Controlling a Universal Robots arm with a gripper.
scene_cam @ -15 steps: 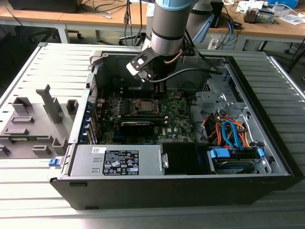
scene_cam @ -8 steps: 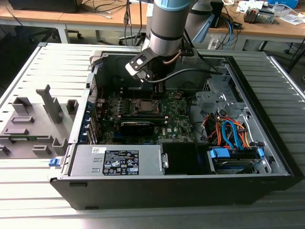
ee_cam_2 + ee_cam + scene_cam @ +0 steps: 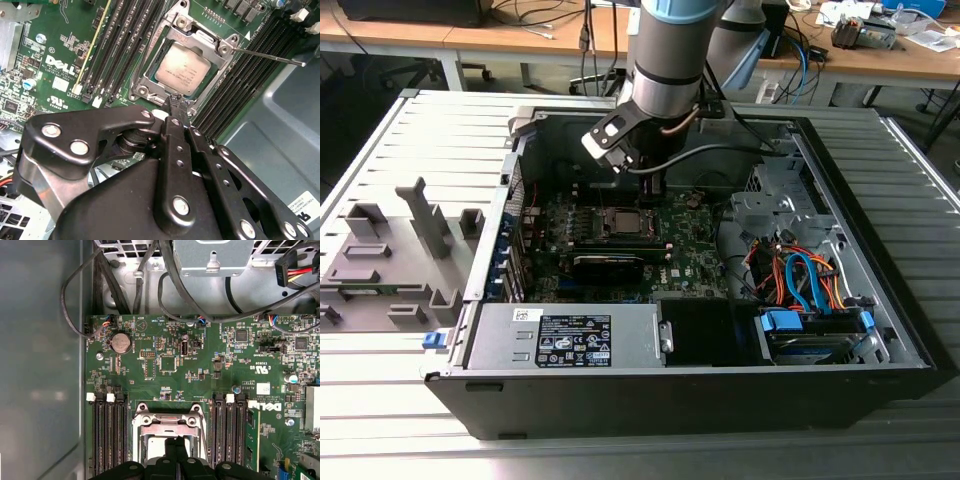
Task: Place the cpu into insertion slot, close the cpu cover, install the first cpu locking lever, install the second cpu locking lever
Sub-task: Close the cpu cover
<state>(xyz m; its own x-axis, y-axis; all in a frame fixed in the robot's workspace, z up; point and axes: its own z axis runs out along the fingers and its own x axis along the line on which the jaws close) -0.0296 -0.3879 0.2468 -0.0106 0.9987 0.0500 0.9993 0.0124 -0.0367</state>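
The cpu (image 3: 184, 72) lies flat in the insertion slot (image 3: 623, 222), silvery face up. Over it the cpu cover (image 3: 155, 52) is folded down, its window framing the chip. A thin metal locking lever (image 3: 270, 56) juts out from one corner of the socket, over the memory slots. My gripper (image 3: 175, 101) is shut with nothing between its fingers, and its tip sits at the socket's edge beside the chip. In the first wrist view the gripper (image 3: 176, 442) points down onto the socket frame (image 3: 137, 440). In the exterior view the gripper (image 3: 660, 190) hangs just behind the socket.
Long black memory slots (image 3: 125, 45) flank the socket on both sides. The open computer case holds a power supply (image 3: 570, 340) at the front, and a drive cage with orange and blue cables (image 3: 800, 280) at the exterior view's right. A grey fixture (image 3: 390, 250) stands on the table at its left.
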